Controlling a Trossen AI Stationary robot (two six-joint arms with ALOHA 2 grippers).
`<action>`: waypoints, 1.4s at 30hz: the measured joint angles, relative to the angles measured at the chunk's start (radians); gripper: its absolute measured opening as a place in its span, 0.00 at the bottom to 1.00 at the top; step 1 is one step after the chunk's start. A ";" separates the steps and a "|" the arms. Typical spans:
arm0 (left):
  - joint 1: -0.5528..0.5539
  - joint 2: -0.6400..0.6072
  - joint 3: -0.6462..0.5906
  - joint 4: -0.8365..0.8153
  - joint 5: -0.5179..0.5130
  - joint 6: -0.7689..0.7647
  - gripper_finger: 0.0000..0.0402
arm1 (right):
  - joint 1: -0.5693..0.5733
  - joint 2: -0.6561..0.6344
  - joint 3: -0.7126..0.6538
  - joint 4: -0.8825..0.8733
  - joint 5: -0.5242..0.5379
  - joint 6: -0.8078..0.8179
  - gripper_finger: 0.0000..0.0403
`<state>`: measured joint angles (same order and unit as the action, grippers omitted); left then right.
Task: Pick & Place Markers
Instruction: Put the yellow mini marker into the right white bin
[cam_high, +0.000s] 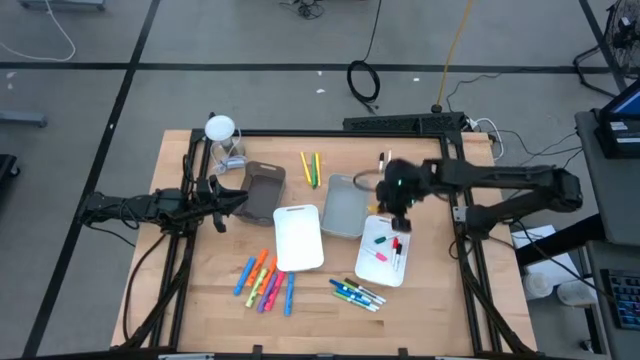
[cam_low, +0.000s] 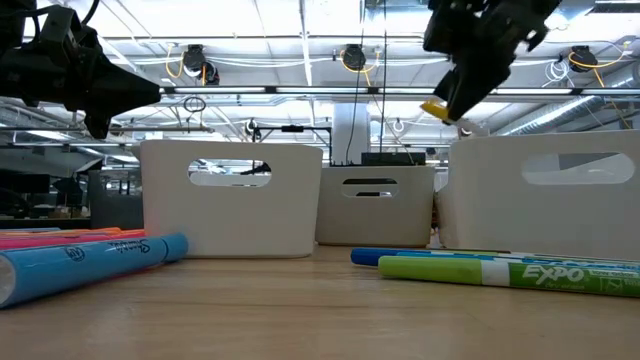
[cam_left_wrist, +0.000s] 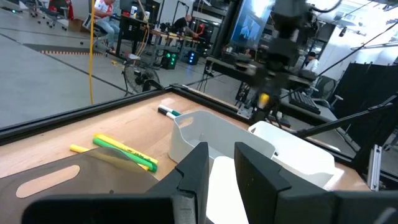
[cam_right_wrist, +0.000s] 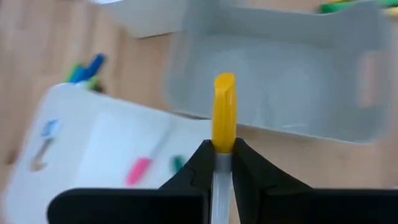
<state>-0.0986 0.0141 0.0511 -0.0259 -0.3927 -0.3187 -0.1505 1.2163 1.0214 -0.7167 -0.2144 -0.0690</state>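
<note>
My right gripper (cam_high: 400, 207) hangs above the table, over the gap between the grey tray (cam_high: 345, 205) and the right white tray (cam_high: 385, 250), shut on a yellow-capped marker (cam_right_wrist: 224, 112). This tray holds pink, green, red and black markers. Loose markers lie flat on the table: a mixed cluster (cam_high: 265, 280), a green and blue group (cam_high: 358, 293), yellow and green ones (cam_high: 310, 165) and black ones (cam_high: 385, 160). My left gripper (cam_left_wrist: 221, 168) is open and hovers at the brown tray (cam_high: 265, 190). My right gripper pinches the yellow marker by its white barrel (cam_right_wrist: 217, 163) between the two fingertips. The marker lies along the fingers, with its yellow cap (cam_right_wrist: 224, 93) sticking out beyond them. It is lifted clear; in the low view its yellow end (cam_low: 437, 108) sticks out to the left of the fingertips.
A white tray (cam_high: 298, 238) lies at the table's middle. A white round object (cam_high: 220, 128) stands at the far left corner above a clear stand. Black frame rails run along the table's left and right edges. Bare wood shows along the near edge.
</note>
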 joint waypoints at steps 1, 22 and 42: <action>0.000 0.000 0.000 0.000 0.000 0.000 0.20 | 0.034 0.007 0.000 -0.003 0.000 0.025 0.06; 0.000 0.000 0.000 0.000 0.000 0.000 0.20 | 0.310 0.143 0.000 -0.054 0.002 0.294 0.06; 0.000 0.000 0.000 0.000 0.000 0.000 0.20 | 0.310 0.144 0.000 -0.054 0.003 0.289 0.07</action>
<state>-0.0989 0.0139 0.0509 -0.0261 -0.3927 -0.3187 0.1593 1.3605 1.0218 -0.7708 -0.2111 0.2195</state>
